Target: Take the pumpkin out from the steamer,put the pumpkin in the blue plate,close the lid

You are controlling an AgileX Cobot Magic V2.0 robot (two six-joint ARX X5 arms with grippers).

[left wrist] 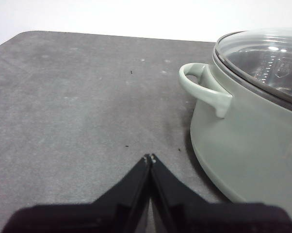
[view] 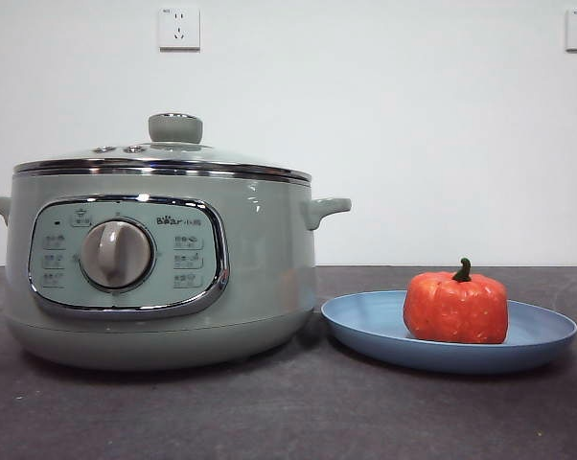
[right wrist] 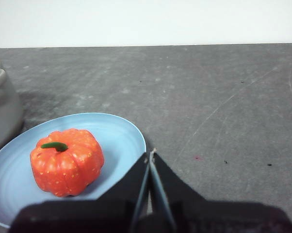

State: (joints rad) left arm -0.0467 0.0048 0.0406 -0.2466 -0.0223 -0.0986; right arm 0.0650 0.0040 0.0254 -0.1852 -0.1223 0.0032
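The sage-green steamer (view: 164,268) stands at the left of the front view with its glass lid (view: 164,153) seated on the rim, knob upward. To its right the orange-red pumpkin (view: 455,305) rests upright on the blue plate (view: 365,324). My left gripper (left wrist: 150,158) is shut and empty, off to the side of the steamer (left wrist: 248,145) near its side handle (left wrist: 204,87), under the lid (left wrist: 267,58). My right gripper (right wrist: 151,154) is shut and empty, just beyond the rim of the plate (right wrist: 121,136), beside the pumpkin (right wrist: 66,162). Neither arm shows in the front view.
A dark grey table (view: 288,422) carries everything, against a white wall with two power sockets (view: 178,29). The steamer's edge (right wrist: 3,107) shows close to the plate in the right wrist view.
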